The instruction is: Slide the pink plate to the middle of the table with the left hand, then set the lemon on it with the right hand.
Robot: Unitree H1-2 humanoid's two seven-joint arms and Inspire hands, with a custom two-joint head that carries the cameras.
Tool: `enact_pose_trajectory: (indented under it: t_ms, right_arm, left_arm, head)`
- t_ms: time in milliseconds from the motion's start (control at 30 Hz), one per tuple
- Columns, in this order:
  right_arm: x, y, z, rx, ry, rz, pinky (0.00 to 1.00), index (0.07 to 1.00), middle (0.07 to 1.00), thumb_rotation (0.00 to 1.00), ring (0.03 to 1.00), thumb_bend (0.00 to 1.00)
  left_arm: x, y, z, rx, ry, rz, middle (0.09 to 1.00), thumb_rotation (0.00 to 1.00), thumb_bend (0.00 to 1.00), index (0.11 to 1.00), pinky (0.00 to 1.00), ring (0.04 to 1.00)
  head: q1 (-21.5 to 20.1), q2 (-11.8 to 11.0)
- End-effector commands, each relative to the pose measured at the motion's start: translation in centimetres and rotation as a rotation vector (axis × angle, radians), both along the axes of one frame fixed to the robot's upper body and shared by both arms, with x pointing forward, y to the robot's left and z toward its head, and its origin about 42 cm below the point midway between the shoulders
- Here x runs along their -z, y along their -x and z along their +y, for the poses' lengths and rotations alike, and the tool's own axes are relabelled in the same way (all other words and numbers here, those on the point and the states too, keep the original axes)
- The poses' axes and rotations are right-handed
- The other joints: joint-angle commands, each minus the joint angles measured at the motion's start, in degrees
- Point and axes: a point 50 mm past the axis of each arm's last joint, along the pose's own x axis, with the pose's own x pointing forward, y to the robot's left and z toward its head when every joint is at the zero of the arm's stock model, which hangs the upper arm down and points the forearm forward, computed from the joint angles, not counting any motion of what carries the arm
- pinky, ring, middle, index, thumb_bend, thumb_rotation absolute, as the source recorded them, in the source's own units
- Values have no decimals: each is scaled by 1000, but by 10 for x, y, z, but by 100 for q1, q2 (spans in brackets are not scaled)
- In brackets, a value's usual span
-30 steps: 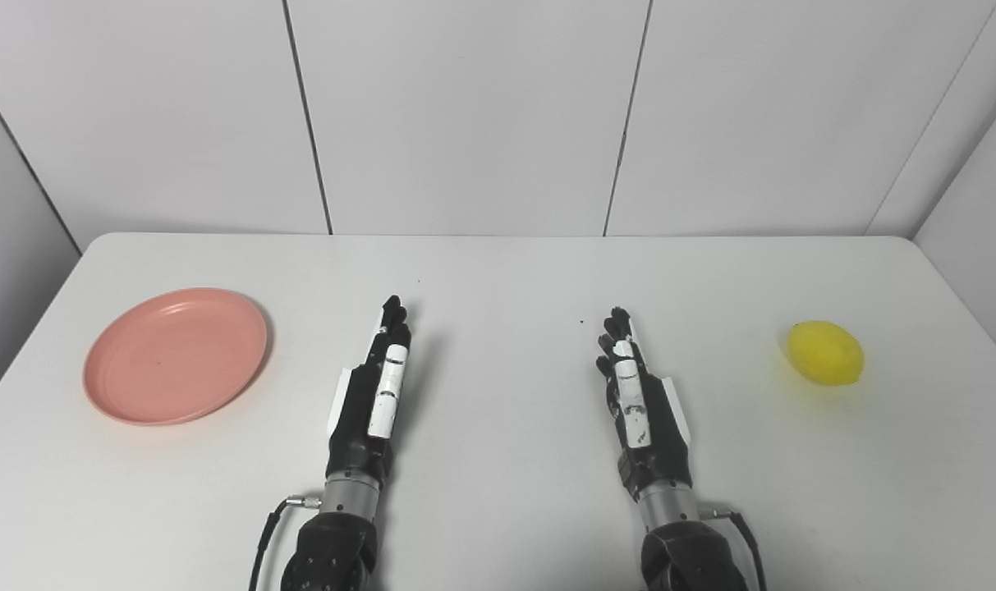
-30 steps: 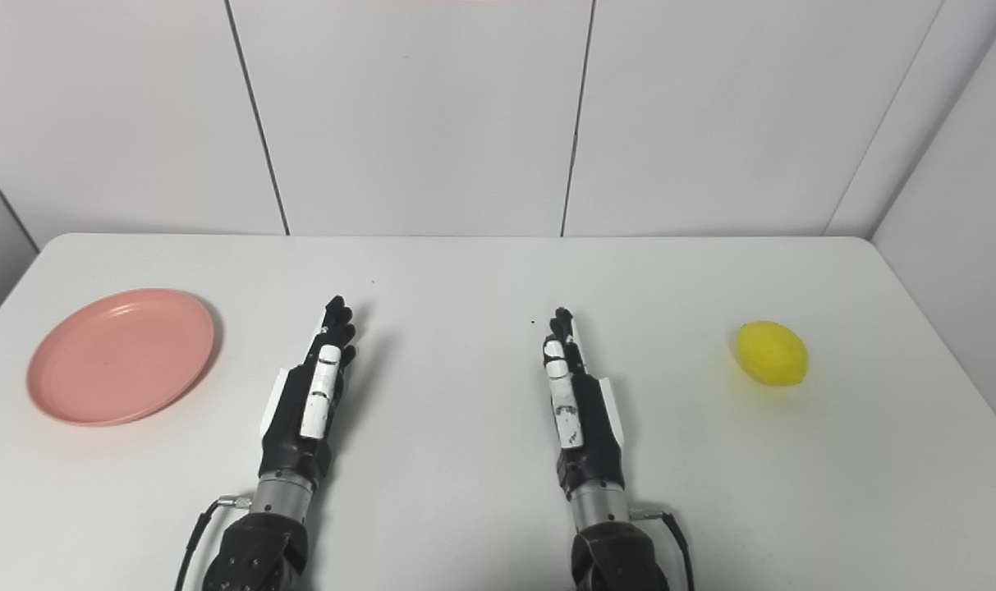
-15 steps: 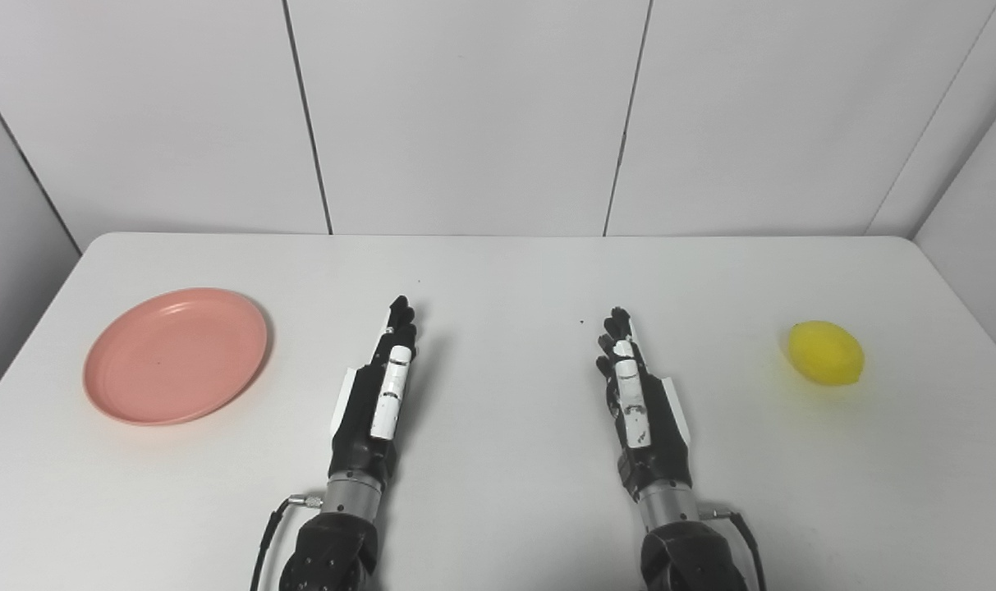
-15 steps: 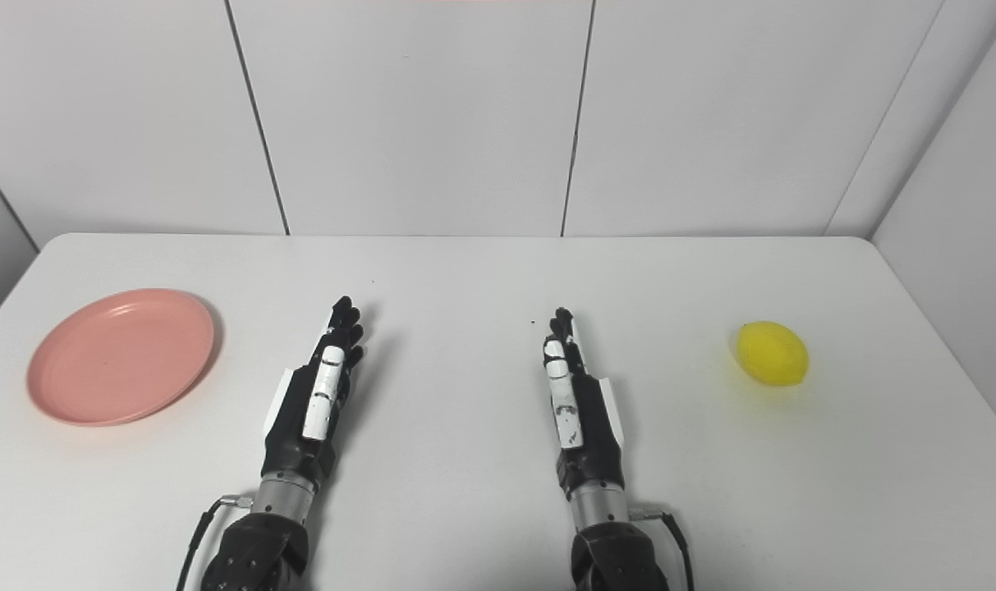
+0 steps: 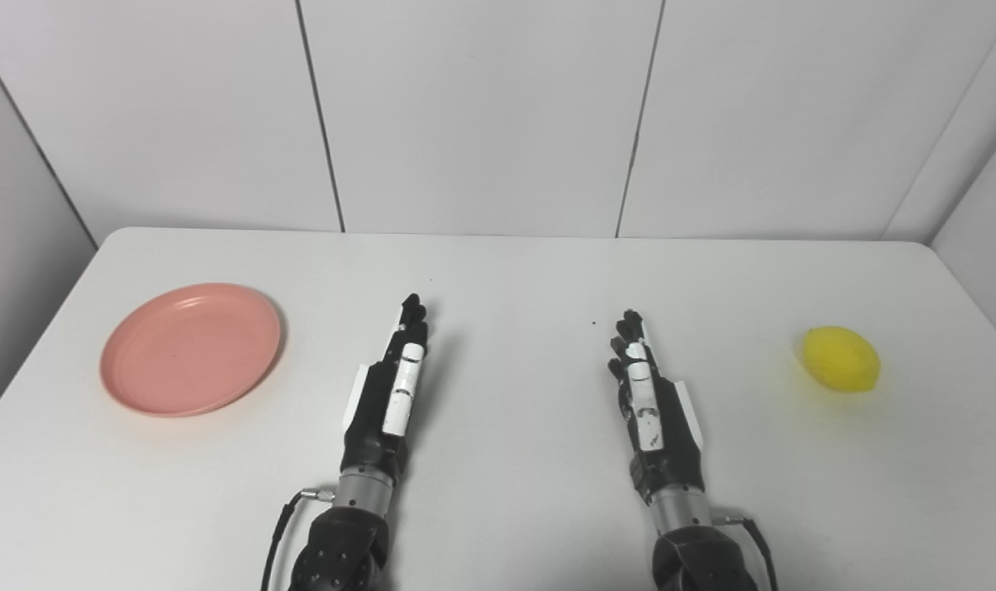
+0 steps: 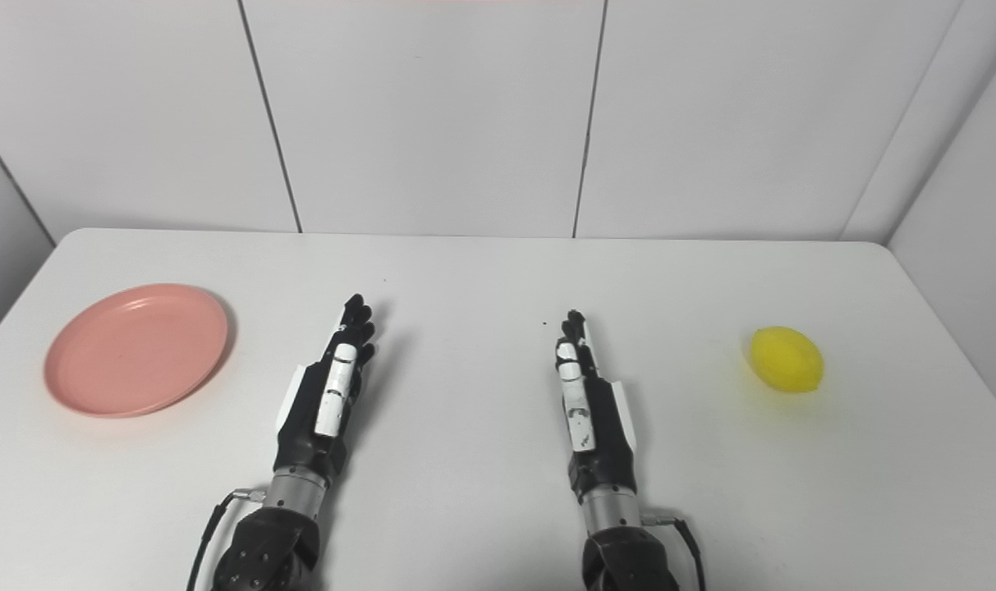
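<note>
While both hands [image 5: 391, 386] [image 5: 649, 398] lie open, plate [image 5: 190, 349] sits nr table's [image 5: 498, 271] left edge.

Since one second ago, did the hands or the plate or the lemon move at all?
Only the camera shifted a little. The round pink plate sits at the table's left, the yellow lemon at its right, and the left hand and right hand lie open, holding nothing.

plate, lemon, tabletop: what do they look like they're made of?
Plate: likely moulded plastic or melamine, matte pink with a soft sheen and faint concentric rings. Lemon: probably a foam or plastic replica, uniform saturated yellow with a dull, faintly textured skin; can't rule out real fruit. Table: smooth white laminate-like top, low gloss with soft shadows.
</note>
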Motion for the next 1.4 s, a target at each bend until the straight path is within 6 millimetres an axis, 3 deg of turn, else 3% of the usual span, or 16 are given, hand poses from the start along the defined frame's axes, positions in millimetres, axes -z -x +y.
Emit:
enact_pose_trajectory:
  t_ms: [0, 167, 433, 600, 700, 1067, 1233, 1367]
  right_arm:
    - [-14, -3, -4, 7, -6, -110, 1000, 1000, 1000, 1000, 1000, 687]
    - [-10, -2, -12, 10, -9, -109, 1000, 1000, 1000, 1000, 1000, 733]
    - [-4, 0, -21, 47, -57, -135, 1000, 970, 980, 981, 983, 767]
    - [0, -1, -21, 47, -75, -149, 1000, 962, 978, 957, 981, 751]
    - [1, -1, -21, 46, -80, -151, 1000, 966, 979, 956, 984, 755]
    - [0, 1, -19, 39, -57, -150, 1000, 974, 982, 985, 990, 745]
    - [0, 1, -19, 32, -59, -156, 1000, 980, 986, 979, 995, 734]
    - [1, 1, -18, 24, -52, -155, 1000, 982, 990, 984, 998, 735]
  left_arm:
    - [-4, -2, -8, -27, 15, -46, 1000, 1000, 512, 1000, 1000, 1000]
    - [-7, -10, -5, -137, 5, -68, 980, 1000, 547, 973, 967, 967]
    - [-35, -30, 16, -162, 83, -163, 952, 1000, 518, 949, 920, 937]
    - [-53, -45, 35, -239, 89, -212, 825, 1000, 545, 818, 800, 820]
    - [-60, -51, 43, -268, 91, -240, 801, 1000, 560, 789, 778, 798]
    - [-93, -65, 98, -426, 78, -342, 749, 1000, 601, 730, 720, 745]
    - [-101, -68, 125, -470, 41, -341, 746, 1000, 641, 720, 788, 761]
    - [-102, -73, 152, -539, 32, -349, 732, 1000, 633, 707, 760, 743]
  head:
    - [179, -63]
    - [510, -212]
    - [1057, -489]
    - [1111, -552]
    - [1100, -589]
    - [1123, -653]
    - [1139, -672]
    - [1141, -647]
